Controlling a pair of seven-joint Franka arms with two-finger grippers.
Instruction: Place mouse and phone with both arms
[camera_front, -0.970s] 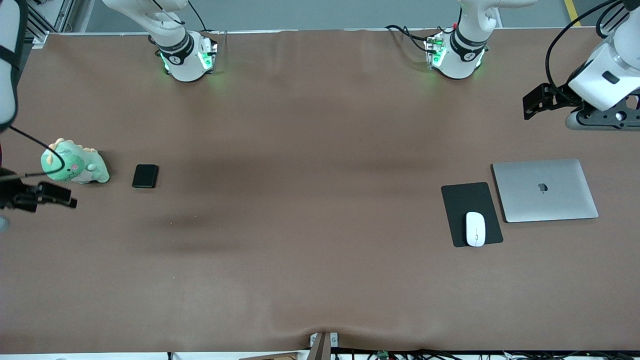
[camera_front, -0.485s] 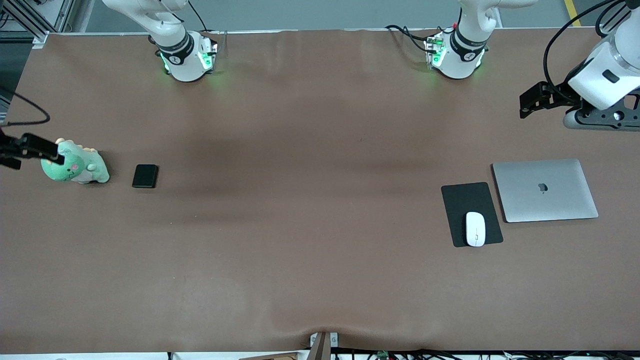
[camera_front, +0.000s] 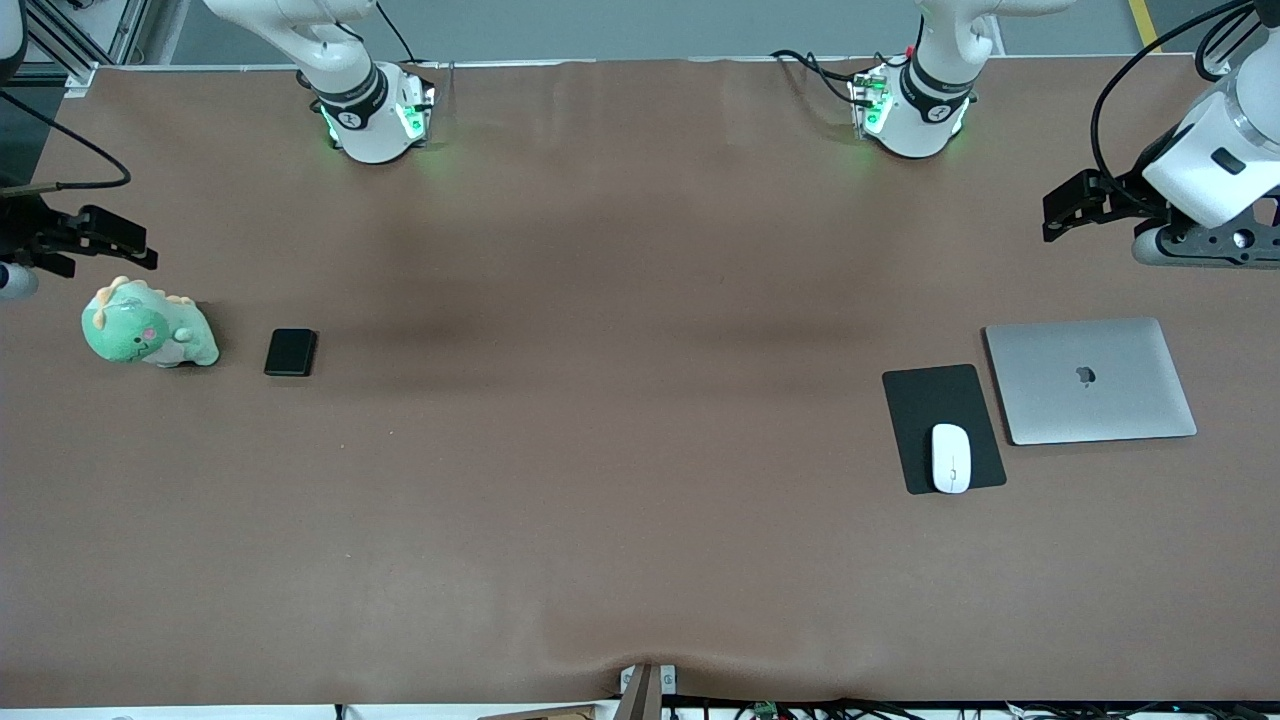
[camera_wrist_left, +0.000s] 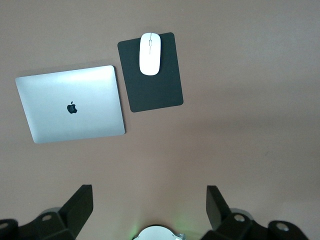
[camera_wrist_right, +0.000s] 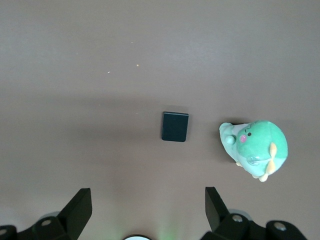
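Right gripper (camera_front: 140, 248) has swung from over the green plush dinosaur (camera_front: 148, 335) toward its base end, jaws wide, empty, left gripper (camera_front: 1060, 212) likewise; white oval mouse (camera_front: 950, 458) sits on black mousepad (camera_front: 942, 426), small black phone (camera_front: 290, 352) beside dinosaur—looks placed.

Front high, facing robots; wrists look down.
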